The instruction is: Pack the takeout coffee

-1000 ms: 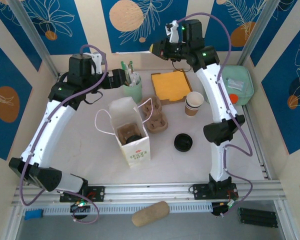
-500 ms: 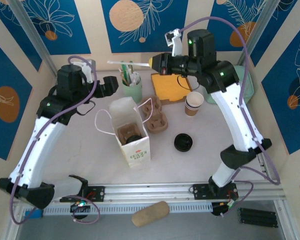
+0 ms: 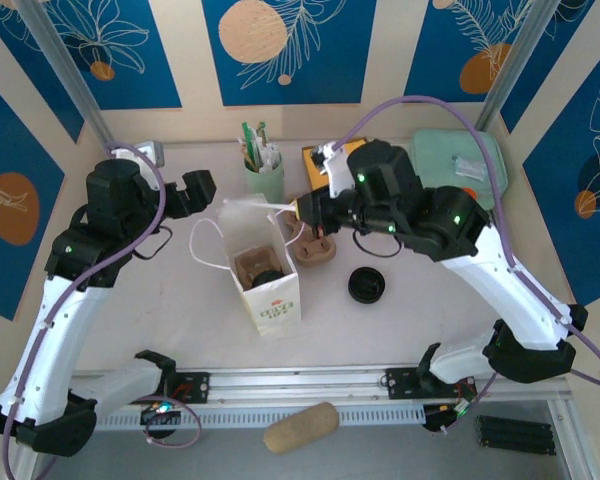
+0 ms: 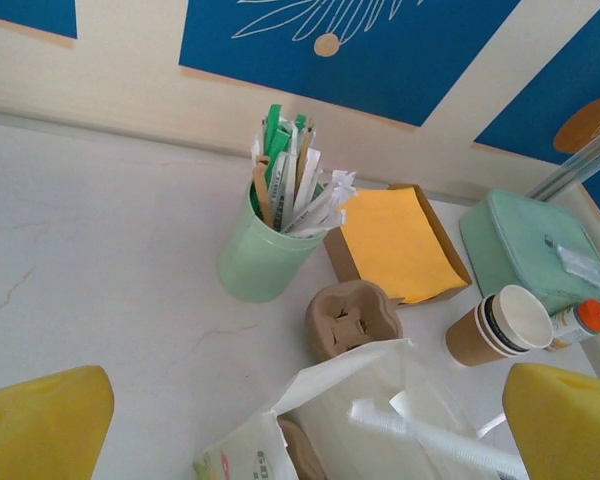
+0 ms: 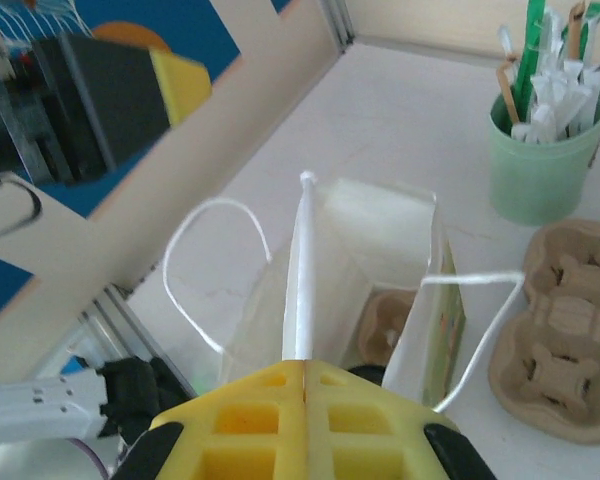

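While the right gripper (image 5: 305, 366) has its jaws closed on a white wrapped straw (image 5: 299, 270) over the paper bag (image 3: 277, 303), the takeout coffee (image 3: 269, 277) sits inside this bag, under the straw and apart from these jaws. The left gripper (image 3: 193, 188) stands wide open beside the bag, gripping nothing.

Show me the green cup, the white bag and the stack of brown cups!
green cup (image 4: 260, 265): left wrist view, on its pale green side wall.
white bag (image 3: 273, 300): top external view, on its printed front face.
stack of brown cups (image 4: 470, 340): left wrist view, on the outer cup's tan side.
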{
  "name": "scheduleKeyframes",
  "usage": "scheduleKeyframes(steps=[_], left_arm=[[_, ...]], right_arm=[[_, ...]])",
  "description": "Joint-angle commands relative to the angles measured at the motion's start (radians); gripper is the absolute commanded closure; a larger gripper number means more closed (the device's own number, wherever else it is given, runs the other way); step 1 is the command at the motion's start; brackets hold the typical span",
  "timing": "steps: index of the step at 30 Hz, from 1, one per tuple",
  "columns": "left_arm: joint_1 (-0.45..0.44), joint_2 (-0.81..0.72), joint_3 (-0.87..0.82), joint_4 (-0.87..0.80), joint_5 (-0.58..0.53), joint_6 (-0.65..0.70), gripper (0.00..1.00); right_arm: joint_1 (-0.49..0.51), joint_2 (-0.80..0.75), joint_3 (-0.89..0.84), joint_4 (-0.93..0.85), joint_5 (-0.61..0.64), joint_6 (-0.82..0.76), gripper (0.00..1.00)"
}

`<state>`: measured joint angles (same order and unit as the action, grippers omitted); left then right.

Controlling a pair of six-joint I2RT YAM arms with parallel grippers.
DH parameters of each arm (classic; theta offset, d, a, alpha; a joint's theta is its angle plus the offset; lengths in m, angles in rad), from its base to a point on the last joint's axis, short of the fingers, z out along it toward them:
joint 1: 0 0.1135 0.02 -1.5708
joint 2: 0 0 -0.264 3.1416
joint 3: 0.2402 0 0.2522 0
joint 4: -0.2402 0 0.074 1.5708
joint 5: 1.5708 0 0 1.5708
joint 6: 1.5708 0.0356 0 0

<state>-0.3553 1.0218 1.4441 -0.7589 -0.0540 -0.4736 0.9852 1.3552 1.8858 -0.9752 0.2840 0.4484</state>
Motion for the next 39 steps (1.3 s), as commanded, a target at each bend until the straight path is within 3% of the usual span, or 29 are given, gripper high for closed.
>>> scheduleKeyframes(steps=[1,14,36,39], left_arm=[[0.009,-0.022,-0.007,-0.032,0.004,-0.009,0.01],[0.009,-0.032,-0.070,-0.025,0.077,-0.029,0.00],[0.009,-0.062,-0.125,-0.007,0.096,-0.047,0.01],[0.009,-0.062,-0.129,0.000,0.098,-0.052,0.01]], right_arm=[[0.075,-0.026,-0.037,-0.042,0.189,0.007,1.00],[0.241,0.130,-0.070,0.048,0.467,-0.068,1.00],[0.256,0.298,-0.192,0.232,0.434,-0.043,1.00],[0.257,0.316,-0.185,0.219,0.391,-0.033,0.92]])
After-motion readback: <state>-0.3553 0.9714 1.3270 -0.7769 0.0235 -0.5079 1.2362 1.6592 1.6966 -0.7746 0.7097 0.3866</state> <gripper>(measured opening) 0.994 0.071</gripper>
